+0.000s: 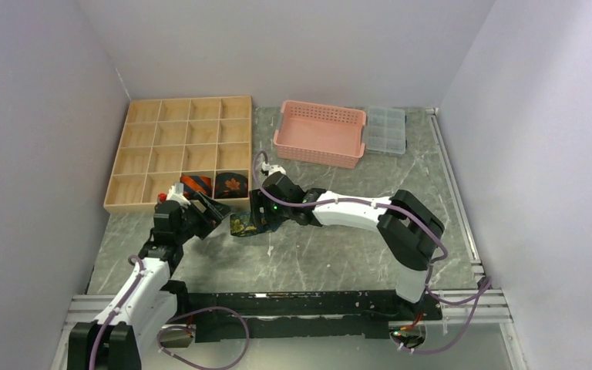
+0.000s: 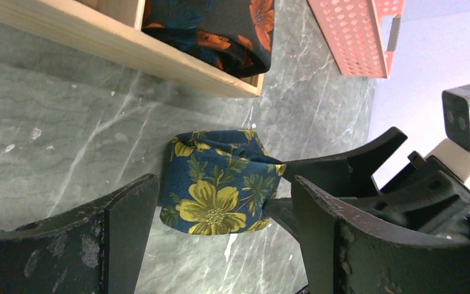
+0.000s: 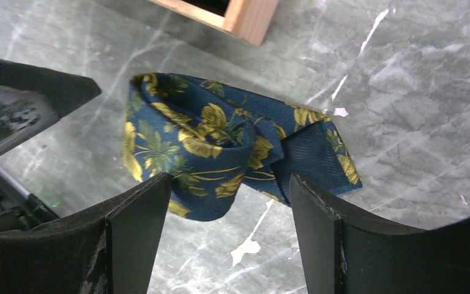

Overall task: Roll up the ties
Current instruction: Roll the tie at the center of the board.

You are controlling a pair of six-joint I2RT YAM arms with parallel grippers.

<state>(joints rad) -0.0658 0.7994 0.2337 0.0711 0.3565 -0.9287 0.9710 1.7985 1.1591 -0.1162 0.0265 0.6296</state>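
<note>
Rolled floral tie (image 2: 220,190) on worktop (image 3: 404,92) | left end effector (image 2: 220,205) open, facing it | right end effector (image 3: 229,187) open over it | risk: the ungripped roll may spring loose.

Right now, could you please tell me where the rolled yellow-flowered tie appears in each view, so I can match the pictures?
Top external: the yellow-flowered tie lies left of centre, just below the wooden tray's near right corner.
Left wrist: the tie is mid-frame, between the left fingers.
Right wrist: the tie is mid-frame, above the right fingers.
Shared landmark: that tray corner.
</note>
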